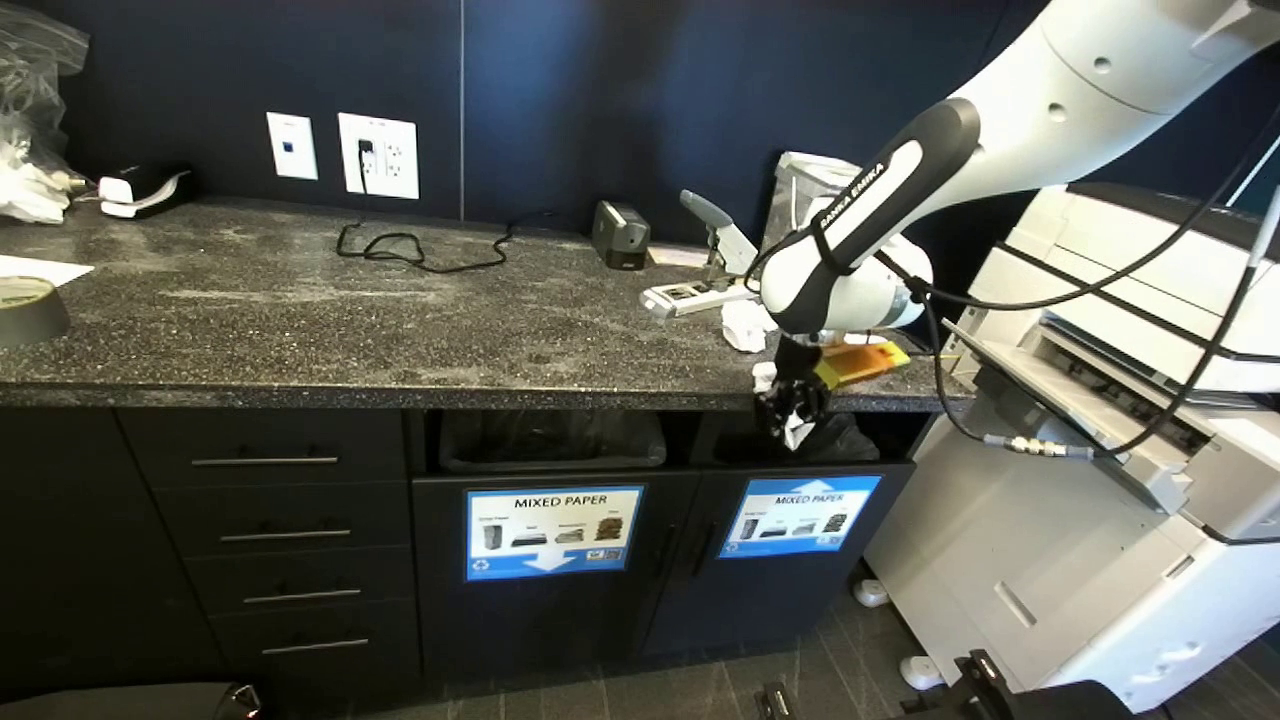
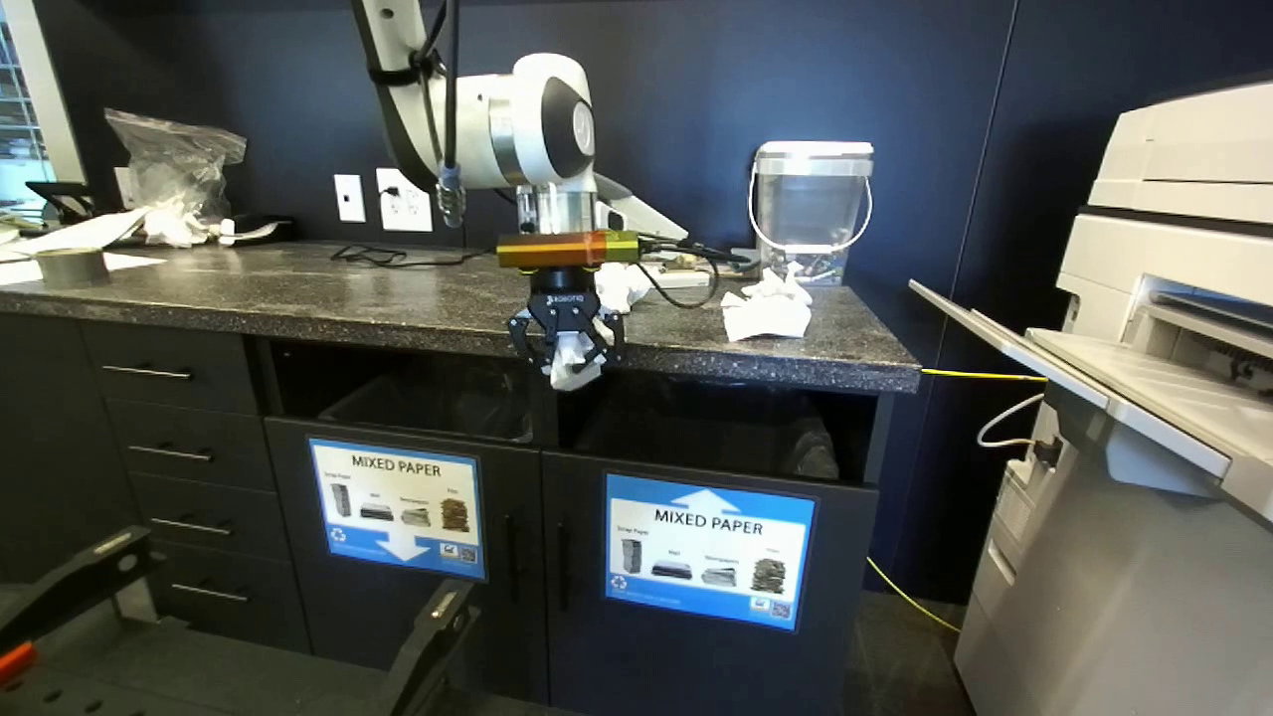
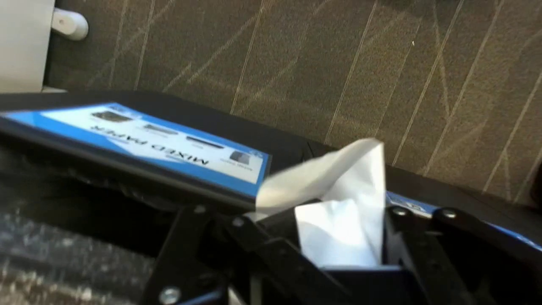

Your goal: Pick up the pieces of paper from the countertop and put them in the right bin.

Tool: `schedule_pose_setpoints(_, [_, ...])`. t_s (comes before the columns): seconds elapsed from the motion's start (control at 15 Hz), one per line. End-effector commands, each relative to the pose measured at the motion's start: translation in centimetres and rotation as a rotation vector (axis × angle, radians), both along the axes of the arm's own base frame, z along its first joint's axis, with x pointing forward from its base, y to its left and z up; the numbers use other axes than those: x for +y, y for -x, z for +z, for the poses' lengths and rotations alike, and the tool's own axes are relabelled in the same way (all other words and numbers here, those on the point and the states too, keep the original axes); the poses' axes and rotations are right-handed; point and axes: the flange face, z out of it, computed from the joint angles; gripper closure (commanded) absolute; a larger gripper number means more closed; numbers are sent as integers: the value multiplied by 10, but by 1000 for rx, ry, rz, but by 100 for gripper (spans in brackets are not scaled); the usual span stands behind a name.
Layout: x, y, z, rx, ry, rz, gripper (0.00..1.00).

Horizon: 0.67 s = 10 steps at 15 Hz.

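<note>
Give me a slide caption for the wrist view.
The gripper holds a crumpled piece of white paper, with a mixed paper sign and the floor beyond.

wall [image 1: 622,110]: soft dark shadow | wrist view: paper [image 3: 336,231] bright, fingers [image 3: 419,250] blurred

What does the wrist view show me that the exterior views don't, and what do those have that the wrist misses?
Only the wrist view: a small pale speck on the floor, as far as I can make out.

Only the exterior views: crumpled paper lying on the countertop, the clear bucket, stapler, tape roll and wall outlets.

Shared: the gripper holding a piece of paper, the MIXED PAPER signs, the countertop and part of the white printer.
</note>
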Motion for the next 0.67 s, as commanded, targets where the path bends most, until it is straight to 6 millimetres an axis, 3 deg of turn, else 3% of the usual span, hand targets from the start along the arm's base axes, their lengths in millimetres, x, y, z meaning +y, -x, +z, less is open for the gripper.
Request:
schedule_pose_setpoints(0.0, [-21,27,-18,33,6,-58,82])
schedule_pose_setpoints(0.6, [-54,52,-51,-51,-41,-213,83])
